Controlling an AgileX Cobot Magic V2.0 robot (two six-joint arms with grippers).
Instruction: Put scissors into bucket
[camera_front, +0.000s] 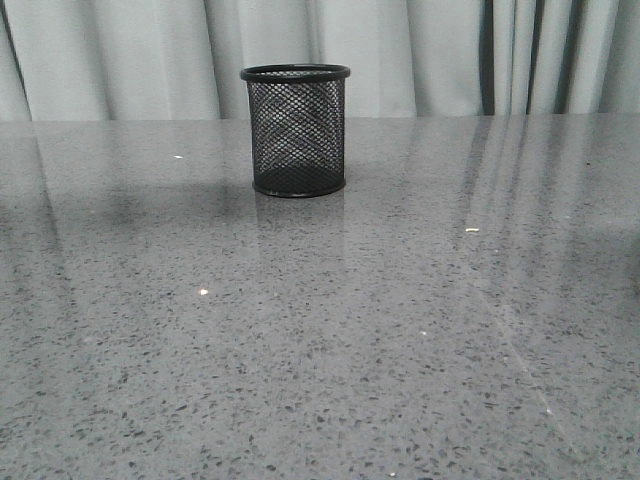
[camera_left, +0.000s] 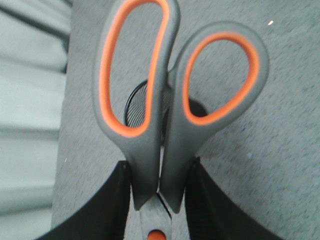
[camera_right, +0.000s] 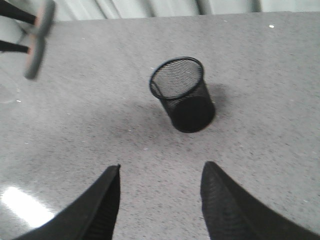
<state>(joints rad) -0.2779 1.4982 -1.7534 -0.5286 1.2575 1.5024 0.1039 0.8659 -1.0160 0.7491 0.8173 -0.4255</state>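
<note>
The black wire-mesh bucket (camera_front: 296, 130) stands upright on the grey table, a little left of centre at the back. No arm shows in the front view. In the left wrist view my left gripper (camera_left: 159, 167) is shut on the scissors (camera_left: 150, 150), gripping the grey handles just above the orange pivot dot. The orange-lined loops point away from the camera, and the bucket's rim (camera_left: 135, 102) shows behind them, below. In the right wrist view my right gripper (camera_right: 160, 167) is open and empty above the table, short of the bucket (camera_right: 184, 94). The scissors' handles (camera_right: 37, 42) show blurred at the far edge.
Pale curtains (camera_front: 120, 55) hang behind the table's far edge. The speckled grey tabletop (camera_front: 320, 350) is glossy with small white specks.
</note>
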